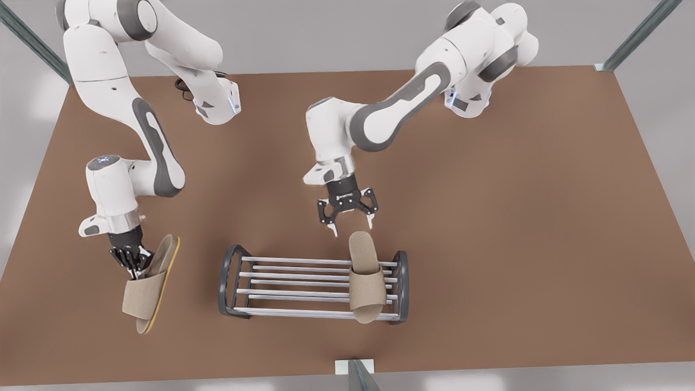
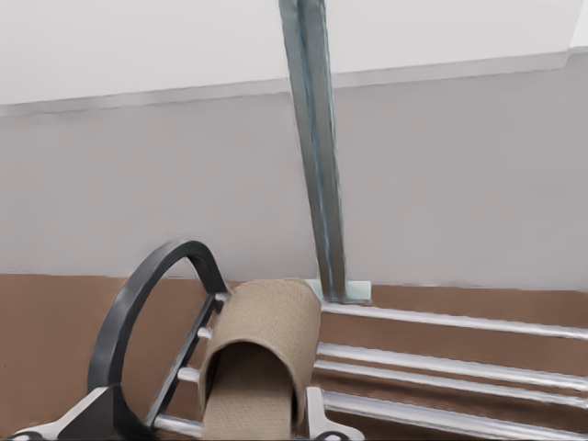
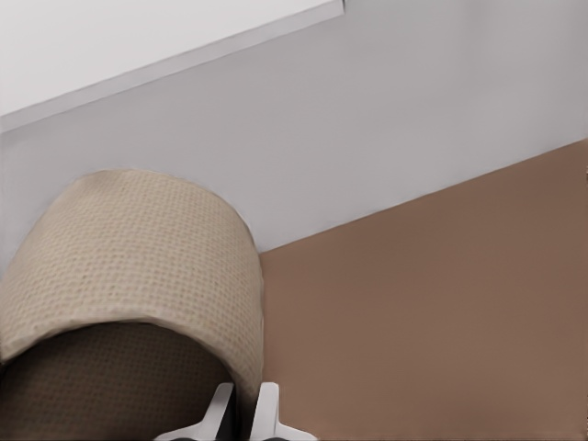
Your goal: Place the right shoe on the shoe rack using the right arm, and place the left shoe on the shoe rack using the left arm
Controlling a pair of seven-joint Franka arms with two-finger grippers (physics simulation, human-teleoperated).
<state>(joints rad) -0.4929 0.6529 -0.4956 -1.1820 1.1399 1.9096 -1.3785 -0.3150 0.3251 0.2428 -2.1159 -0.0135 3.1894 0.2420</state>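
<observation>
We see 2 white arms over a brown table. Matching the wrist views to the front view, the left wrist view looks at a slipper on the rack, so the left arm is the one on the front view's right; the right wrist view looks at a slipper band close up over bare table, so the right arm is the one on the front view's left.

The left gripper hangs just behind the rack, its 2 fingers spread wide with nothing between them. The left shoe lies across the silvery bars near the rack's end frame on the front view's right, its heel toward the gripper and its toe out over the front bar. The heel sits just below the open fingertips, apart from them. In the left wrist view the same shoe rests on the bars beside the dark arched end frame, with the white fingertips on either side of it and not touching.

The right gripper is to the front view's left of the rack, well apart from it. Its fingers are closed on the right shoe, gripping at the edge of the woven band. The shoe hangs tilted, sole edge turned toward the rack, toe lowest. In the right wrist view the band arches just above the pinched fingertips.
</observation>
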